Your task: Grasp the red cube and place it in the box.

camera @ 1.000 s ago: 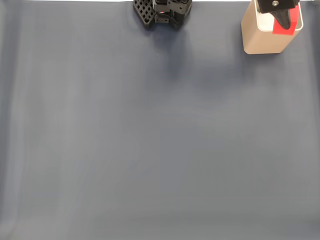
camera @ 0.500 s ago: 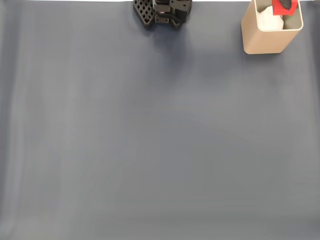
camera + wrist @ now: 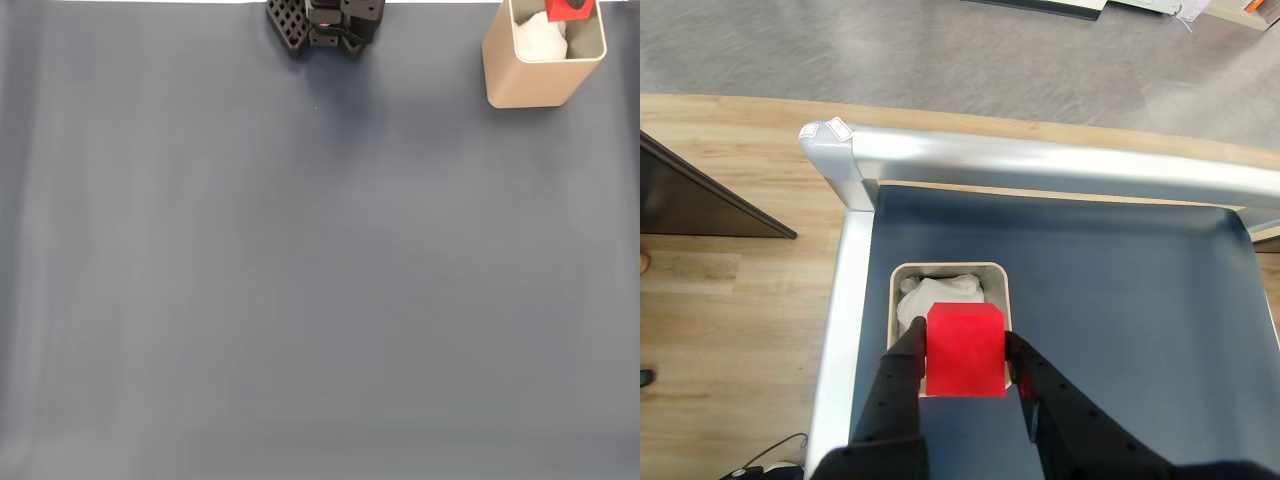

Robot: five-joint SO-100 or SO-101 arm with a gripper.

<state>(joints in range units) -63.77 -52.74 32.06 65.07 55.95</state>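
Note:
In the wrist view my gripper point(image 3: 963, 343) is shut on the red cube point(image 3: 965, 362), one black finger point(image 3: 902, 372) pressing each side face. The cube hangs over the open top of the beige box point(image 3: 998, 285), whose inside holds crumpled white material point(image 3: 940, 298). In the fixed view the box point(image 3: 530, 85) stands at the top right of the mat. There the red cube point(image 3: 567, 11) shows over the box's far right rim at the picture's top edge.
A second black gripper point(image 3: 325, 25) sits at the top middle of the fixed view. A dark blue-grey mat point(image 3: 300, 260) covers the table. In the wrist view a metal table rim point(image 3: 1040, 160) runs behind and left of the box, with wooden floor beyond.
The gripper, still holding the red cube, has moved from over the box's near right side toward the top edge of the fixed view. The box has not moved.

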